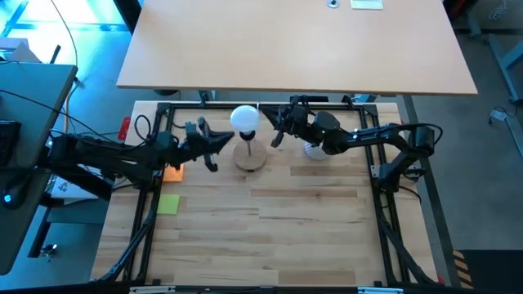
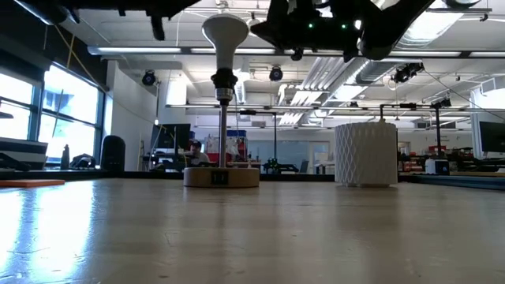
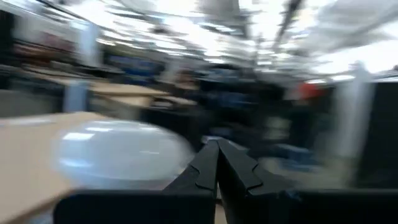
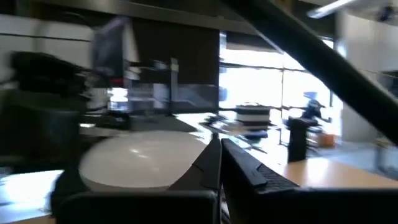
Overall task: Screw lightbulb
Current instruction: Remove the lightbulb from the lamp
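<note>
While lightbulb [image 1: 244,118] sits atop post of wooden base [image 1: 251,158], far centre of worktop [image 1: 270,220], we see left pincer [image 1: 214,147] and right pincer [image 1: 278,134] flanking it, both closed, empty. Risk: arm swing clips globe, tips base.

Round wooden base [image 1: 251,158] with upright post [image 2: 224,118] on wooden table [image 1: 270,237], between two pincers. White ribbed cup [image 2: 365,153] on table under right pincer's arm, well apart from base. Orange pad [image 1: 172,172] just under left pincer's arm, near table's left edge. Green sticky note [image 1: 168,204] on table a little nearer front edge than orange pad. Pale tabletop [image 1: 294,45] beyond both pincers.
</note>
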Robot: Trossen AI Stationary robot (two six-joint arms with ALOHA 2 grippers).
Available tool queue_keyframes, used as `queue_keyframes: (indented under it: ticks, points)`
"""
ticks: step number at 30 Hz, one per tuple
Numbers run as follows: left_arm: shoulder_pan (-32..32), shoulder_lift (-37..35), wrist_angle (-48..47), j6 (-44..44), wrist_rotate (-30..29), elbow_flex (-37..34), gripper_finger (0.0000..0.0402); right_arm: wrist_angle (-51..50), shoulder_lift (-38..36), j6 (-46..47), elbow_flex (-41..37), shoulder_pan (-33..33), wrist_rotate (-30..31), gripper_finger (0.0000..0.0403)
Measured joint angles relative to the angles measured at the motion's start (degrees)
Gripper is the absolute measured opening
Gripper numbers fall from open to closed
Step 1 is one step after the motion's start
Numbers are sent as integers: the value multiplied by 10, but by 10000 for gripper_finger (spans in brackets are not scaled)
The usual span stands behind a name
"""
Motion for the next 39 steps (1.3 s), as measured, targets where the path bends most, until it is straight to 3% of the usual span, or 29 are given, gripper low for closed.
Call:
queue_keyframes:
  ticks: [4, 6, 8, 11, 14, 17, 21, 25, 30, 33, 36, 39]
  points:
    - [1, -22, -42, 60, -152, 0, 0, 25, 0, -12, 0, 4, -105, 0]
    - [20, -21, -48, 77, -170, 0, 0, 38, 0, -14, 0, 7, -148, 0]
    - [47, -16, -44, 74, -135, 0, 0, 39, 0, -14, 0, 9, -178, 0]
    - [87, -2, -45, 35, -31, 0, 0, 15, 0, -14, 0, 8, -194, 0]
    - [102, 6, -39, 2, 45, 0, 0, -6, 0, -12, 0, -1, -168, 0]
    - [91, 9, -35, -22, 91, 0, 0, -11, -1, 4, 0, -8, -103, 0]
    - [56, 10, -20, -37, 118, 0, 0, -10, -1, 12, 0, -8, 1, 0]
    - [27, 5, -15, -25, 80, 0, 0, -4, -1, 19, 0, -9, 49, 0]
    - [40, -20, -67, 33, -29, 0, 0, -4, -16, -19, 0, 3, -32, 0]
    - [70, -29, -96, 73, -62, 0, 0, -19, -36, -46, 0, 12, -105, 0]
    - [110, -27, -95, 67, -30, 0, 0, -41, -41, -56, 0, 13, -178, 0]
    - [139, -22, -88, 46, 43, 0, 0, -66, -41, -56, 0, 11, -180, 0]
